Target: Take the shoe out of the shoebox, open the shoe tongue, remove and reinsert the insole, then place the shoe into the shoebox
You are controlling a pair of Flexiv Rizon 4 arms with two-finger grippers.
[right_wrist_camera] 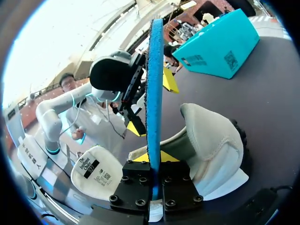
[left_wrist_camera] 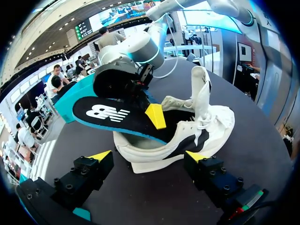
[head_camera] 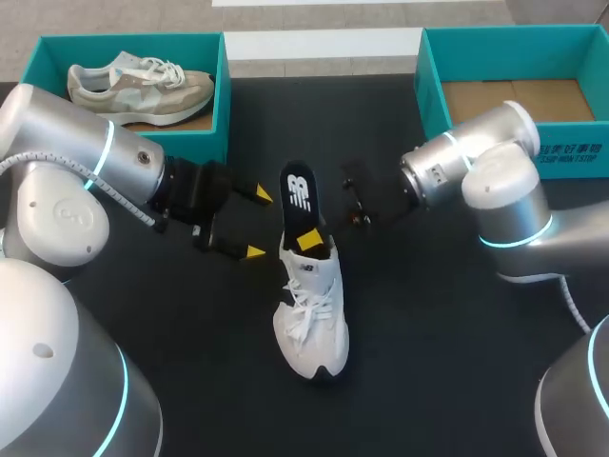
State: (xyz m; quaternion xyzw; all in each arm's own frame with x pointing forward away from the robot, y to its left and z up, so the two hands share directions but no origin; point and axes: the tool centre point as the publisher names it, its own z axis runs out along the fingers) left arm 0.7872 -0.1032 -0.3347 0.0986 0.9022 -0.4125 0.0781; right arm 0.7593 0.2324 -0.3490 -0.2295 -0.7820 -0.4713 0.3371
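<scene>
Squarely on the black table point(head_camera: 428, 333) lies the white shoe point(head_camera: 311, 314) — the right gripper point(right_wrist_camera: 154, 157) pinches the insole point(head_camera: 297, 195), whose front end sits inside it. The left gripper point(head_camera: 258, 224) gapes beside the heel, touching nothing. Behind stand a teal shoebox point(head_camera: 221, 105) with a beige shoe point(head_camera: 138, 84) and a second shoebox point(head_camera: 430, 95).

Lighting: bright, even, from overhead.

Head view: table point(head_camera: 438, 324) matte black and dull. There are soft highlights on the left arm point(head_camera: 57, 143) at 9 o'clock and the right arm point(head_camera: 504, 152) at 3 o'clock. A faint shadow hugs the white shoe point(head_camera: 312, 314) at centre.

Left wrist view: insole point(left_wrist_camera: 112, 115) evenly lit on top, with deep shade beneath it inside the shoe.

Right wrist view: washed-out glare behind the left arm.
</scene>
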